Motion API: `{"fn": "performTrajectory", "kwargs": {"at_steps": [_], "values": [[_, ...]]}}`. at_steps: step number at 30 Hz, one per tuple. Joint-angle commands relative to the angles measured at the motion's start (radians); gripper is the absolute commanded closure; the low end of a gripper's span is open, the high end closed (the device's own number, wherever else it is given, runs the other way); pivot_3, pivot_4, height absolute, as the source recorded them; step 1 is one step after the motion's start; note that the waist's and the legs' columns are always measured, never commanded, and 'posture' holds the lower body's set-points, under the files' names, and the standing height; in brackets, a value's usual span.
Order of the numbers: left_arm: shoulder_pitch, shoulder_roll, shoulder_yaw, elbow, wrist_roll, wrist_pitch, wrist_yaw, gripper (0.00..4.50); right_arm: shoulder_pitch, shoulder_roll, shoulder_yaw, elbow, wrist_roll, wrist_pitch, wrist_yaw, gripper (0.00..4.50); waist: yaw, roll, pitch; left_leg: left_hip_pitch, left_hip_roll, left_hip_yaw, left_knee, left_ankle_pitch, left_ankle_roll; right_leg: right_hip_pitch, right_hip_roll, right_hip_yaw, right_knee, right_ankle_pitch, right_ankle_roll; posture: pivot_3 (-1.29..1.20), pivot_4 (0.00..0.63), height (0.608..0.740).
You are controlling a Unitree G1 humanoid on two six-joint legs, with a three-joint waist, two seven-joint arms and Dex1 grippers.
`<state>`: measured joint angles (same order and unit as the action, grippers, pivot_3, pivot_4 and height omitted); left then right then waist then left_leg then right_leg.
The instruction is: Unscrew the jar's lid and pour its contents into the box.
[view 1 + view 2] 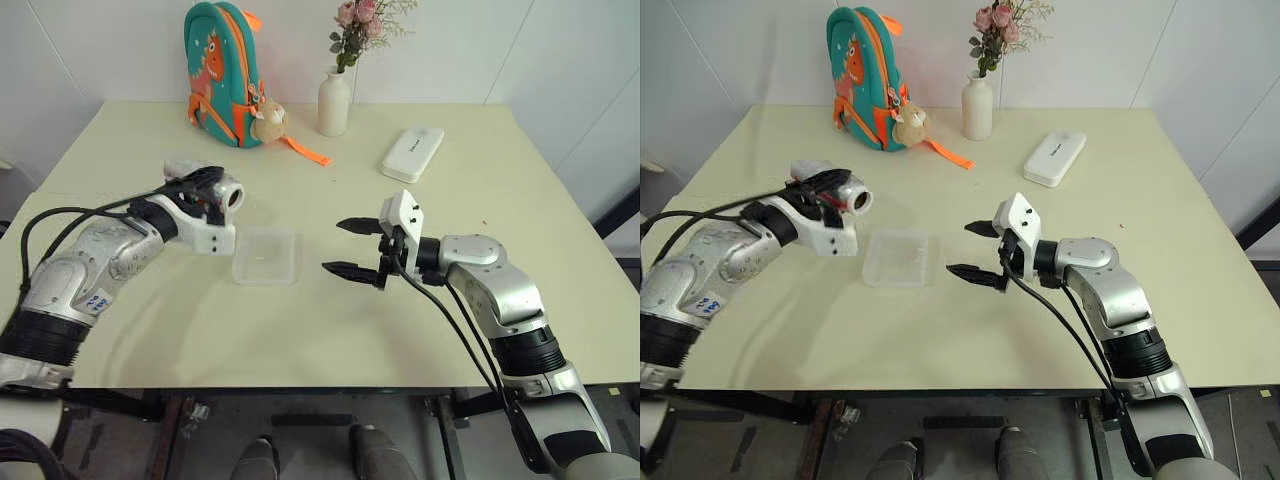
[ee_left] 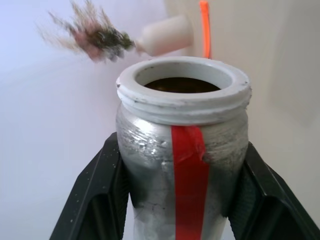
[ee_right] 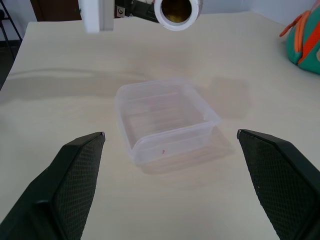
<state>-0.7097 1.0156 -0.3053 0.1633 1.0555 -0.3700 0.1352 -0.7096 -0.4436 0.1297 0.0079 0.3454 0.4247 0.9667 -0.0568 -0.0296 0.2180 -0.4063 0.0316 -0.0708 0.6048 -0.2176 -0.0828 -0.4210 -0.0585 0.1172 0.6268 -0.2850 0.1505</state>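
So the cream bench (image 1: 150,330) takes up most of the scene, and I'll use the box (image 1: 265,256) as the reference since it sits near the middle of it. Biggest thing on there is a teal backpack (image 1: 222,72) with an orange cartoon animal on it, standing at the far edge well behind the box, with a little plush toy (image 1: 268,122) hanging off it. Just beside that, also at the far edge, there's a white vase (image 1: 334,102) with pink flowers in it. A flat white oblong case (image 1: 412,153) lies behind the box and off to its right. The box itself is a shallow clear plastic tray and looks empty, nothing in it that I can see. The left pincer (image 1: 205,195) is clamped tight around the jar (image 1: 226,193), holding it tipped on its side in the air just left of the box, open mouth aimed toward the box; the lid's off and there's something dark down inside. The right pincer (image 1: 352,246) hangs just right of the box, spread wide, holding nothing.
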Motion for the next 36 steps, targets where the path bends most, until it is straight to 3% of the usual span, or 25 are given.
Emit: {"fn": "performTrajectory", "kwargs": {"at_steps": [1,3,4,11,18,21,24,26,29,33,36], "values": [[-0.031,-0.008,-0.068,-0.031,0.307,0.109,0.271,2.40,0.003,0.029,-0.039,-0.020,0.044,0.007,-0.018,0.04,0.001,0.000,0.000,0.000,0.000,0.000,0.000,0.000,0.000,0.000,0.000,0.000,0.000,0.000,0.000,0.00,0.150,0.740],[-0.055,-0.028,-0.106,0.035,0.335,0.098,0.251,2.40,0.004,0.045,-0.048,-0.017,0.055,0.007,-0.022,0.04,0.001,0.000,0.000,0.000,0.000,0.000,0.000,0.000,0.000,0.000,0.000,0.000,0.001,0.000,0.000,0.00,0.150,0.740],[-0.054,-0.035,-0.122,0.034,0.401,0.147,0.322,2.40,0.005,0.052,-0.051,-0.018,0.060,0.007,-0.026,0.04,0.000,0.000,0.000,0.000,0.000,0.000,0.000,0.000,0.000,0.000,0.000,0.000,0.001,0.000,0.000,0.00,0.150,0.740],[-0.114,-0.102,-0.142,0.109,0.408,0.161,0.335,2.40,0.020,0.090,-0.083,-0.044,0.125,0.035,-0.045,0.04,0.001,0.000,0.000,0.000,0.000,0.000,-0.001,0.000,0.000,0.000,0.000,-0.001,0.001,0.000,0.000,0.00,0.150,0.740],[-0.075,-0.079,-0.088,0.096,0.259,0.099,0.241,2.40,0.020,0.081,-0.081,-0.059,0.140,0.043,-0.037,0.04,-0.002,0.000,0.000,0.000,0.000,0.000,-0.001,0.000,0.000,0.000,0.000,-0.001,0.002,0.000,0.000,0.00,0.150,0.740],[-0.046,-0.063,-0.010,0.114,0.085,0.045,0.173,2.40,0.027,0.073,-0.079,-0.065,0.139,0.047,-0.037,0.04,-0.002,0.000,0.000,0.000,0.000,0.000,-0.001,0.000,0.000,-0.001,0.000,-0.001,0.002,0.000,0.000,0.00,0.150,0.740],[-0.014,-0.084,0.116,0.169,-0.229,-0.005,0.018,2.40,0.035,0.061,-0.075,-0.075,0.139,0.057,-0.029,0.04,0.001,0.000,0.000,0.000,0.000,0.000,0.000,0.000,0.000,-0.001,0.000,-0.001,0.002,0.000,0.000,0.00,0.150,0.740],[-0.006,-0.143,0.224,0.231,-0.476,0.082,-0.162,2.40,0.038,0.051,-0.070,-0.081,0.137,0.061,-0.019,0.04,0.002,0.000,0.000,0.000,0.000,0.000,0.000,0.000,0.000,-0.001,0.000,-0.001,0.003,0.000,0.000,0.00,0.150,0.740],[-0.055,-0.284,0.424,0.294,-0.848,0.349,-0.381,2.40,0.039,0.032,-0.058,-0.086,0.125,0.059,-0.003,0.04,0.001,0.000,0.000,0.000,0.000,0.000,0.001,0.000,0.001,-0.001,0.000,-0.001,0.004,0.000,0.000,0.00,0.150,0.740],[-0.142,-0.398,0.623,0.397,-1.120,0.601,-0.440,2.40,0.037,0.018,-0.050,-0.079,0.108,0.046,0.003,0.04,0.000,-0.001,0.000,-0.001,0.000,-0.001,0.006,0.000,0.001,0.000,0.001,-0.002,0.007,0.000,0.000,0.00,0.150,0.740],[-0.146,-0.428,0.678,0.489,-1.181,0.541,-0.436,2.40,0.035,0.004,-0.034,-0.072,0.076,0.014,0.015,0.04,-0.006,-0.001,-0.001,0.000,0.000,-0.002,0.007,0.000,0.001,0.000,0.001,-0.002,0.008,0.000,0.000,0.00,0.150,0.740]]}}
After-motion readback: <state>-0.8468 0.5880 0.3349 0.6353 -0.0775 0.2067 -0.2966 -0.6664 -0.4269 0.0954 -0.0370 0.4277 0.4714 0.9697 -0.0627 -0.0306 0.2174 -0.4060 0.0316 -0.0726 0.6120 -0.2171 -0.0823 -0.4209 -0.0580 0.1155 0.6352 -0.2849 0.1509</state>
